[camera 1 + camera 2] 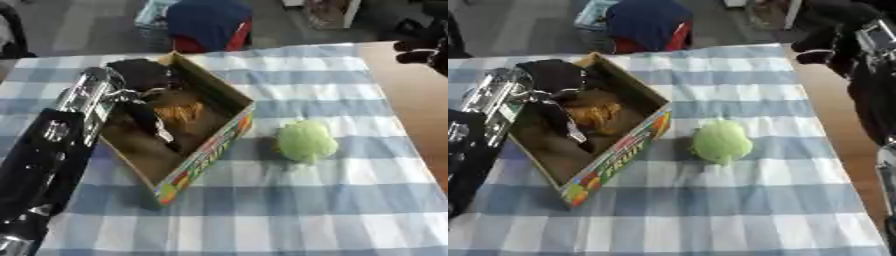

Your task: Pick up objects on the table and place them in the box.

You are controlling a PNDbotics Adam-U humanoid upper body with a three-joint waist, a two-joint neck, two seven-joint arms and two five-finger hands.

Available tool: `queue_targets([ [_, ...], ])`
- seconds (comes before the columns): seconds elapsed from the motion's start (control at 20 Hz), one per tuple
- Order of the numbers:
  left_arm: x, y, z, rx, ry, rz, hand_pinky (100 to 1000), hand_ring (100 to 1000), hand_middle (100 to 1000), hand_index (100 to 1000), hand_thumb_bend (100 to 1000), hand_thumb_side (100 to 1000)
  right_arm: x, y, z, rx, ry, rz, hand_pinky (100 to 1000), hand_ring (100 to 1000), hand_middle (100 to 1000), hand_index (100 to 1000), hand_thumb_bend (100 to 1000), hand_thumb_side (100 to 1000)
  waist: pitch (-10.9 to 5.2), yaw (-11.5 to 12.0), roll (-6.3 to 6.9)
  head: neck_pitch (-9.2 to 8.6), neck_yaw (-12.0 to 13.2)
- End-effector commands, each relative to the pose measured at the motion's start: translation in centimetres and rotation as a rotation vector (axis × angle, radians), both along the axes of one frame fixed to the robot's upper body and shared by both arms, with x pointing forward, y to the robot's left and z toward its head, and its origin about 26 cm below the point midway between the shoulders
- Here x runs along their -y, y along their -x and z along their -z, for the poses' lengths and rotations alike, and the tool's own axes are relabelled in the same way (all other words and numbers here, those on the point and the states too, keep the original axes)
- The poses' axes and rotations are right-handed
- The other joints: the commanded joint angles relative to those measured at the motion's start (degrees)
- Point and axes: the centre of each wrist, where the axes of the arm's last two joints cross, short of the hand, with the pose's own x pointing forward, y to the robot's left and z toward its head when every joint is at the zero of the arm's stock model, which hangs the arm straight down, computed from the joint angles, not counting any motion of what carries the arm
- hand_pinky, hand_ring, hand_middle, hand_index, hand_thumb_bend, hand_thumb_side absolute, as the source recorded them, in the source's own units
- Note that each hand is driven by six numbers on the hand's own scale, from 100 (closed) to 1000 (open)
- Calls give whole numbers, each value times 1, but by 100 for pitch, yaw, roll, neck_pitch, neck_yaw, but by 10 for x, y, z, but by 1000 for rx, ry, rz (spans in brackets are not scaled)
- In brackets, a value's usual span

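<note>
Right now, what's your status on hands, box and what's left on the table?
Left robot hand inside the box, above an orange item; grip unclear. Right robot hand up at far right, fingers extended, empty. Green object still on tablecloth, unobstructed.

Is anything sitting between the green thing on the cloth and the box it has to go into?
Nothing visible. The green object lies alone on the checked cloth, just right of the box; only bare cloth separates them. The box's near wall must be cleared, and the left hand is inside the box.
</note>
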Motion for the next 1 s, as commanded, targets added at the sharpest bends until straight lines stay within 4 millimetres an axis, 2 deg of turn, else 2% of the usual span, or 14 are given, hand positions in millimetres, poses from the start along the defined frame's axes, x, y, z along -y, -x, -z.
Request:
queue_targets([
  [0.05, -6, 7, -21, 103, 81, 4, 426, 820, 811, 943, 882, 942, 2, 5, -9, 36, -8, 2, 735, 737, 576, 894, 100, 1000, -166, 18, -10, 68, -23],
  [0.25, -11, 20, -41, 262, 275, 21, 376, 790, 767, 918, 807, 983, 2, 6, -10, 42, -14, 4, 733, 737, 579, 894, 100, 1000, -224, 78, -8, 142, -73],
  [0.35, -16, 30, -52, 358, 412, 33, 340, 775, 748, 909, 805, 974, 2, 6, -12, 50, -11, 6, 732, 740, 583, 895, 100, 1000, -262, 127, -10, 193, -126],
  [0.4, -19, 36, -56, 399, 479, 39, 325, 769, 742, 904, 717, 1000, 2, 5, -13, 54, -8, 8, 732, 742, 587, 895, 100, 1000, -278, 148, -10, 214, -149],
  [0.45, -23, 44, -62, 453, 563, 46, 321, 766, 732, 900, 743, 958, 2, 5, -14, 61, 0, 11, 732, 744, 589, 896, 100, 1000, -301, 187, -12, 250, -191],
  [0.5, -27, 51, -66, 496, 639, 55, 321, 766, 732, 900, 743, 958, 3, 5, -15, 67, 7, 13, 732, 744, 589, 896, 100, 1000, -316, 211, -11, 273, -215],
  [0.6, -38, 69, -73, 597, 792, 61, 302, 750, 706, 889, 667, 967, 3, 3, -17, 77, 23, 18, 731, 747, 596, 896, 100, 1000, -347, 293, -13, 335, -306],
  [0.7, -52, 87, -76, 686, 933, 52, 296, 742, 692, 879, 643, 969, 4, 2, -18, 89, 38, 28, 731, 750, 602, 897, 100, 1000, -377, 386, -19, 395, -406],
  [0.85, -70, 110, -79, 773, 1082, 28, 298, 741, 690, 877, 647, 977, 6, 0, -18, 101, 55, 44, 731, 752, 605, 898, 100, 1000, -411, 513, -25, 444, -528],
  [1.0, -84, 129, -80, 812, 1137, 3, 299, 743, 692, 878, 675, 972, 8, -2, -18, 107, 69, 55, 732, 755, 610, 899, 100, 1000, -431, 618, -22, 460, -608],
])
